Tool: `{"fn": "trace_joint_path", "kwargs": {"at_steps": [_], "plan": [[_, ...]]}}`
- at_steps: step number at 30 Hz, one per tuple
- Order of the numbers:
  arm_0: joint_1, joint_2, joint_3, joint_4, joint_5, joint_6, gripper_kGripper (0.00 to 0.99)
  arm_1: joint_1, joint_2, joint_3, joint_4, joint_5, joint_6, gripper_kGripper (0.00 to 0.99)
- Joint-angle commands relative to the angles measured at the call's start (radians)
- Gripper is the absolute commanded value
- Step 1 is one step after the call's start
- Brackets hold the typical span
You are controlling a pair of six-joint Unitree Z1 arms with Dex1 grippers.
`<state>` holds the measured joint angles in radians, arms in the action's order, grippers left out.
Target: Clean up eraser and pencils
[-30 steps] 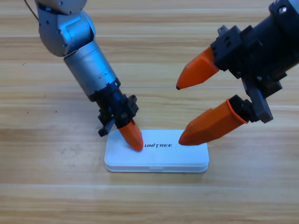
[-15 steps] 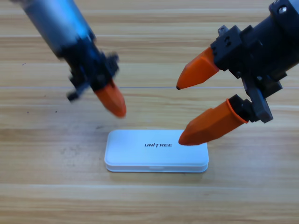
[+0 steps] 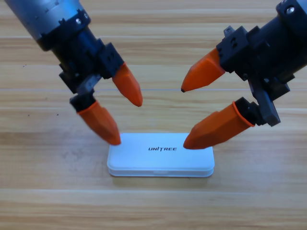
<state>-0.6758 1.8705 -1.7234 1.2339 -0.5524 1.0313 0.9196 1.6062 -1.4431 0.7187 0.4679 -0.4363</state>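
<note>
I see a white Unitree pencil case [image 3: 160, 155] lying closed and flat on the wooden table [image 3: 153, 206]; the eraser and pencils are not visible to me. My left end effector [image 3: 127, 120] hangs over the case's upper left corner, jaws spread apart and holding nothing. My right end effector [image 3: 184, 117] sits above its right part, also wide open and empty.
</note>
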Motion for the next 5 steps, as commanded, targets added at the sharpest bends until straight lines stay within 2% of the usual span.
{"fn": "trace_joint_path", "kwargs": {"at_steps": [1, 5], "plan": [[-0.018, 0.03, 0.011, 0.007, -0.009, -0.034, 0.99, -0.027, -0.003, 0.017, -0.013, 0.0, 0.004, 0.99], [-0.018, 0.024, 0.016, 0.007, -0.006, -0.036, 0.99, -0.027, -0.003, 0.017, -0.013, 0.0, 0.004, 0.99]]}}
